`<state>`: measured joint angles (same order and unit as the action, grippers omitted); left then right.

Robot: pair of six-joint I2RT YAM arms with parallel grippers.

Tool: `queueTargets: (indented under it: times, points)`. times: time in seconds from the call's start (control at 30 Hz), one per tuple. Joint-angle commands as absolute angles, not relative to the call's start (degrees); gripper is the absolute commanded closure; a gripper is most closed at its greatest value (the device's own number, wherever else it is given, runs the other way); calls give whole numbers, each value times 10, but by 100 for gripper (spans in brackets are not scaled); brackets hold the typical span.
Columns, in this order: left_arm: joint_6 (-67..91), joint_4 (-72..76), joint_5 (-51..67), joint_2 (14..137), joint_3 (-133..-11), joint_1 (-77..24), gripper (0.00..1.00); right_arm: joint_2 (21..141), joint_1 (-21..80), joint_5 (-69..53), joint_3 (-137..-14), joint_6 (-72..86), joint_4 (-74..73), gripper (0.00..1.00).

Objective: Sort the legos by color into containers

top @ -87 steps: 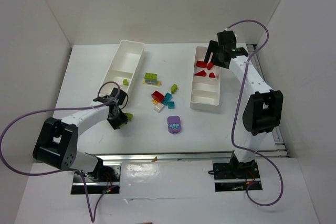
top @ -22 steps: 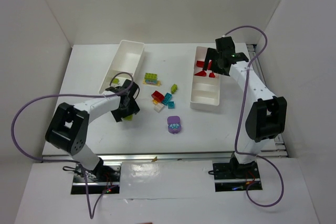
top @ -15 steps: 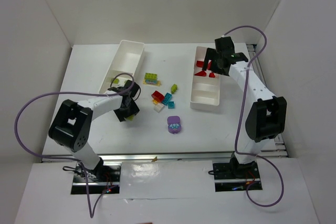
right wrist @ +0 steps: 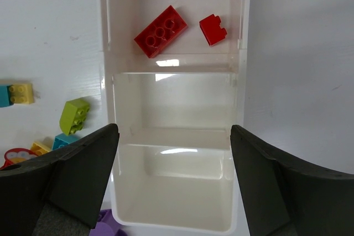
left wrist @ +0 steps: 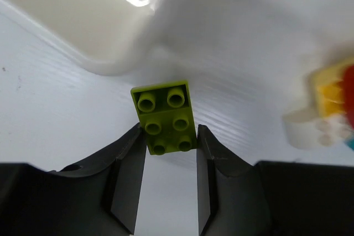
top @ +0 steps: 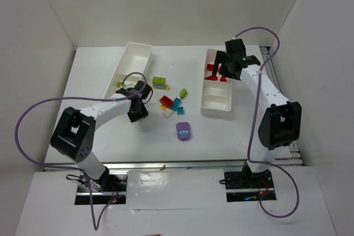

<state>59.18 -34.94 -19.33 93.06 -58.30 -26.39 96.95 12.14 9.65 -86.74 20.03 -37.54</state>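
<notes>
The left gripper (left wrist: pixel 170 134) is narrowed onto a lime green brick (left wrist: pixel 164 115). Its two fingers (left wrist: pixel 130 169) press the near half of the brick from either side, and the far half, with two studs, sticks out past the fingertips. The pinched brick sits just beside the near corner of the left tray (left wrist: pixel 105 31), over the white table (left wrist: pixel 50 109).

The right gripper (right wrist: pixel 174 132) is spread wide and holds no brick. It hangs above the middle compartment of the right tray (right wrist: pixel 104 75). Several red bricks (right wrist: pixel 160 30) lie in that tray's far compartment.

Between the two trays loose pieces lie on the table: a green-and-yellow stack (top: pixel 160 82), a small green brick (top: pixel 183 93), a red brick (top: pixel 166 101) touching a teal brick (top: pixel 176 103), and a white brick (top: pixel 167 112) just beside them. A rounded purple piece (top: pixel 183 131) lies apart, nearer the arm bases.
</notes>
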Motion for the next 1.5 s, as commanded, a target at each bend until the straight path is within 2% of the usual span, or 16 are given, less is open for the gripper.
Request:
queueTargets:
  times: [0.0,0.13,0.4,0.63,0.9,1.0,1.03,1.07,1.2,1.47]
  points:
    - [552,-372,-195,892,-650,-283,79,965,127,109,-873,197,-375,11]
    - [521,-395,-187,892,-727,-283,79,965,127,109,-873,197,-375,11]
    - [503,-395,-129,949,-818,-152,85,970,127,109,-867,202,-365,11]
    - [476,-372,-156,1004,-854,-89,85,970,132,92,-867,202,-359,11]
    - [446,-351,-139,1082,-897,-64,83,1013,233,85,-901,202,-351,11]
    - [435,-345,-134,1099,-903,-64,51,1042,268,92,-918,218,-337,11]
    - [435,-345,-128,1100,-903,-64,33,1048,275,92,-918,227,-328,11]
    - [435,-345,-128,1100,-903,-64,28,1061,275,92,-924,232,-321,11]
    - [425,-340,-114,1094,-903,-59,15,1102,296,87,-960,246,-328,11]
    - [392,-345,-44,1007,-919,-86,15,1154,308,104,-983,257,-340,14]
